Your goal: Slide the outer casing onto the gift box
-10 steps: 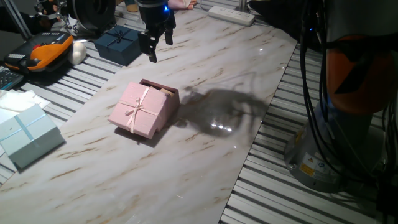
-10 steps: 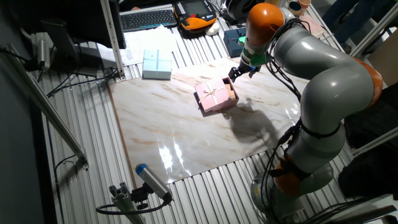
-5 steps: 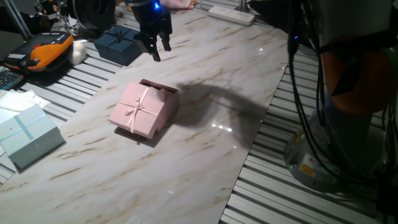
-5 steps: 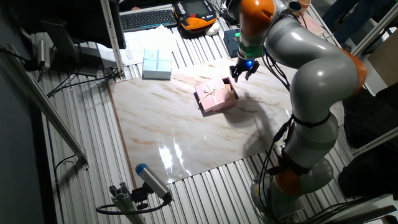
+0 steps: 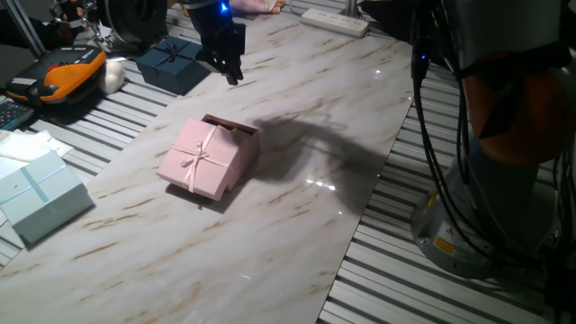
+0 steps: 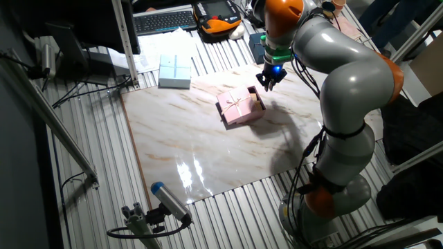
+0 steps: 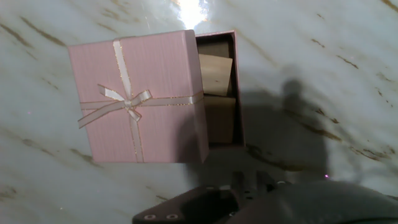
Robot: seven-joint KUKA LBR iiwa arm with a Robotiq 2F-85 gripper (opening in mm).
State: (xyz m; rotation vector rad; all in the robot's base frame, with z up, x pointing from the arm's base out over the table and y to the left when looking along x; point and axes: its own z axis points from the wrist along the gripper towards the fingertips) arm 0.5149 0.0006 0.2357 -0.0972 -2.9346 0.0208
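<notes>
Marble tabletop (image 5: 297, 135), gripper (image 5: 233, 74) empty above outer casing (image 5: 200, 159).

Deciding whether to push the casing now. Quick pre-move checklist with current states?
1. Outer casing rests on the gift box, offset: ok.
2. Casing fully seated: not ok; one strip of the box's inside is open in the hand view.
3. Tool apart from the casing: ok, it hangs above the marble tabletop behind the box.
4. Tool open or shut: cannot tell; the fingers are blurred.
5. Navy box away from the pink box: ok.
6. Bow and ribbon intact: ok.
</notes>
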